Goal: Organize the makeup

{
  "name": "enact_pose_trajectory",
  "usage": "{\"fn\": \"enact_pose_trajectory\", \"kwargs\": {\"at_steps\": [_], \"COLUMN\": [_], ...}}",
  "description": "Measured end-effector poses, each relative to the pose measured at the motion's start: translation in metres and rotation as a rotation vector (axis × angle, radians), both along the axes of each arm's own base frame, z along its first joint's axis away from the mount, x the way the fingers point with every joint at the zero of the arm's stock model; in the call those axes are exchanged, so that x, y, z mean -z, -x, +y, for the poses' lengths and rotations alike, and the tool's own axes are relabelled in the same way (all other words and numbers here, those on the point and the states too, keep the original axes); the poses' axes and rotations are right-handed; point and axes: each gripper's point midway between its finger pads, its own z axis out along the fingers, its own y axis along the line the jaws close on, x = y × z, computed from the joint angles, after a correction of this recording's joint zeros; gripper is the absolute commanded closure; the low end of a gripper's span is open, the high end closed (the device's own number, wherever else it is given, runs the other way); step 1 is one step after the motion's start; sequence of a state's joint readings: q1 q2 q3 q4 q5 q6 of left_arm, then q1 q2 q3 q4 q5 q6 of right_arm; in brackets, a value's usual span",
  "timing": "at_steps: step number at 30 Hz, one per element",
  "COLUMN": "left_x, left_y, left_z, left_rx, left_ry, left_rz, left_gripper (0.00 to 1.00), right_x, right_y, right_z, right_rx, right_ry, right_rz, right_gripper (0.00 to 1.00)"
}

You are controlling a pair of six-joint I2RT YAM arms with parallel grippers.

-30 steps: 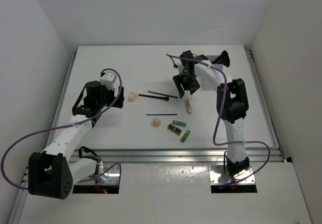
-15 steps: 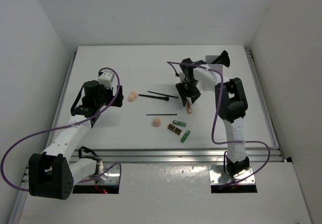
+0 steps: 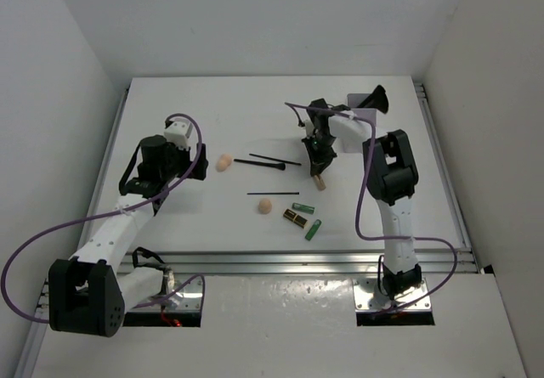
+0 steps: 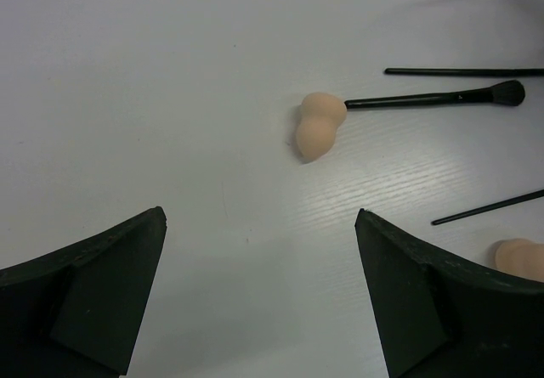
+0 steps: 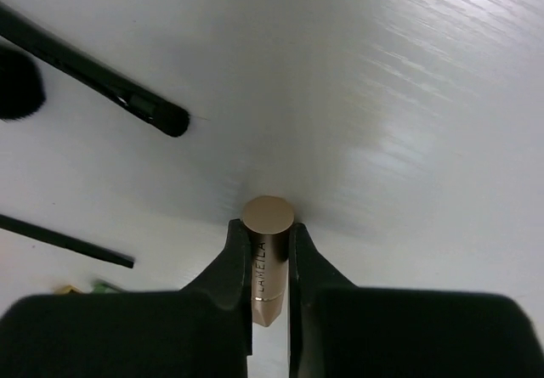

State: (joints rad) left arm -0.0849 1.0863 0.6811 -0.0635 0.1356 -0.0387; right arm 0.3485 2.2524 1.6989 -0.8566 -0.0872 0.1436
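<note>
Shows a white table (image 3: pixel 170 98) from above, two robot arms bolted at its near edge.

Right of centre: shows the right claw (image 5: pixel 267 229) pressed together on a copper tube (image 5: pixel 267 215), pinching it lengthwise between both fingers, flat round end sticking out past the fingertips. Impossible to tell whether the tube touches the table or sits just above it.

On the left: shows the left claw (image 4: pixel 261 217) spread wide, gripping nothing, above bare table and aimed at a peach sponge (image 4: pixel 319 127) lying a little ahead of it.

Just right of that sponge: a black brush (image 3: pixel 259 164), handle tip almost touching the sponge, fluffy head pointing toward the right claw. Beside the brush, on its far side: a thin black pencil (image 3: pixel 274 159). Nearer the arms: another pencil (image 3: pixel 272 194), then a second sponge (image 3: pixel 265 205).

Closest to the near edge, in a loose cluster: a black-gold lipstick (image 3: pixel 295 217) between two green tubes (image 3: pixel 314 229).
</note>
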Motion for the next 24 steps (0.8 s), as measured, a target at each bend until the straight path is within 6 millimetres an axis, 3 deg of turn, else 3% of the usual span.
{"fn": "enact_pose_trajectory", "kwargs": {"at_steps": [7, 12, 16, 20, 24], "left_x": [0.000, 0.001, 0.001, 0.005, 0.007], "left_y": [0.000, 0.000, 0.000, 0.001, 0.003], "left_z": [0.000, -0.001, 0.001, 0.002, 0.002], "left_rx": [0.002, 0.001, -0.004, -0.010, -0.011], "left_ry": [0.004, 0.011, 0.016, 0.024, 0.027], "left_rz": [-0.005, -0.004, -0.001, 0.010, 0.017], "left_gripper": [0.00, 0.00, 0.00, 0.00, 0.00], "right_x": [-0.001, -0.017, -0.055, -0.119, -0.132], "right_y": [0.001, -0.002, -0.005, -0.047, -0.074], "right_z": [-0.012, -0.011, -0.017, -0.038, -0.081], "right_rx": [0.017, 0.019, 0.025, 0.078, 0.214], "right_ry": [-0.046, -0.169, -0.287, -0.406, -0.428], "right_rz": [-0.023, -0.134, -0.384, -0.890, -1.105], "right_gripper": [1.00, 1.00, 1.00, 1.00, 1.00]}}
